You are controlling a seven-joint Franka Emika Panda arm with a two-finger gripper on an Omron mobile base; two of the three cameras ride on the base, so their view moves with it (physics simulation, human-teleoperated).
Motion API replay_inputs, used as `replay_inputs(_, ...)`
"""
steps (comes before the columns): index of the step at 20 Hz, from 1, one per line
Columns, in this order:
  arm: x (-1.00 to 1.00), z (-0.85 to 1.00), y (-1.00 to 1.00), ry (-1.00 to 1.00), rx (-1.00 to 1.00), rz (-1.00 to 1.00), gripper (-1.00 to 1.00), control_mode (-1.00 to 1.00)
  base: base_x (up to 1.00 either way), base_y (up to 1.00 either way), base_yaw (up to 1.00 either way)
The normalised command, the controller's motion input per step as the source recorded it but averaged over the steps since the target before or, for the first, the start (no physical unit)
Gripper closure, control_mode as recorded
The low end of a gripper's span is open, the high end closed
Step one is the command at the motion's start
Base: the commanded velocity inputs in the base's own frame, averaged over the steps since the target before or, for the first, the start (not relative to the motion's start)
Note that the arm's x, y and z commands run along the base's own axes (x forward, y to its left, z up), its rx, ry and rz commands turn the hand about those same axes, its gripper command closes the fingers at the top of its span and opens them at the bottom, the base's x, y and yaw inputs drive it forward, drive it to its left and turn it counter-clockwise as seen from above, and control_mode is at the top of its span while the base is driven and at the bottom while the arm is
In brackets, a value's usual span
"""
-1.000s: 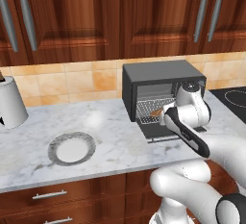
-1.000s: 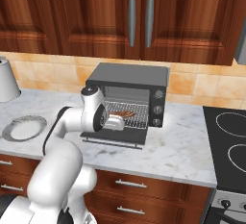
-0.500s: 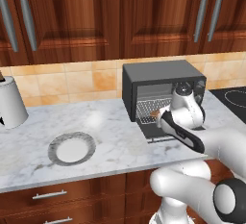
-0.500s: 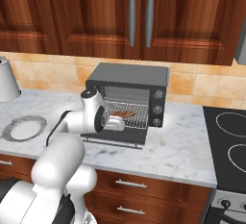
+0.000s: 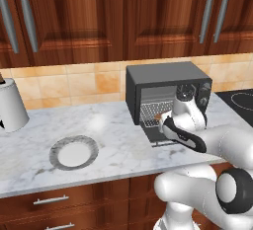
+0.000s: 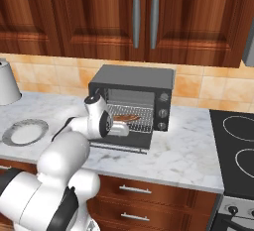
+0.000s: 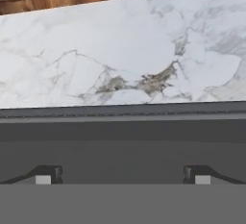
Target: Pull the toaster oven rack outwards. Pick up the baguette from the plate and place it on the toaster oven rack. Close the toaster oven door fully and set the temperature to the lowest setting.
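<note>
1. The marble counter (image 5: pixel 108 140) runs across both base views under dark wood cabinets (image 6: pixel 99 17); in the hand view it sits at 12 o'clock above the dark door
2. The toaster oven (image 6: pixel 134 79) stands against the tiled wall, its knob panel (image 6: pixel 162 111) at the 3 o'clock side of the cavity
3. The toaster oven door (image 6: pixel 121 143) lies dropped open and flat in front of the cavity; the hand view looks across its dark surface (image 7: pixel 120 136), with the two finger tips (image 7: pixel 45 174) low in that picture, spread far apart – nothing visible between them
4. The rack (image 6: pixel 134 112) shows as silvery mesh inside the oven opening; how far it is pulled out I cannot tell
5. The plate (image 5: pixel 74 152) sits bare on the counter, well apart from the oven, at about 8 o'clock from it in the left base view
6. The baguette (image 6: pixel 126 119) lies on the rack at the front of the cavity, just beside the white hand
7. The gripper (image 6: pixel 123 130) is over the open door, at 6 o'clock of the baguette – its fingers hold nothing
8. A white canister (image 5: pixel 11 106) stands at the far 9 o'clock end of the counter
</note>
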Motion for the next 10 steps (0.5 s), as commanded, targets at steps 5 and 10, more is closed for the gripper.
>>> replay_inputs(5, 0.06, -0.18, 0.0, 0.0, 0.0, 0.0, -1.0, -1.0, 0.0, 0.0, 0.0)
replay_inputs(10, 0.05, -0.15, 0.0, -0.01, 0.0, 0.0, -1.0, -1.0, 0.0, 0.0, 0.0)
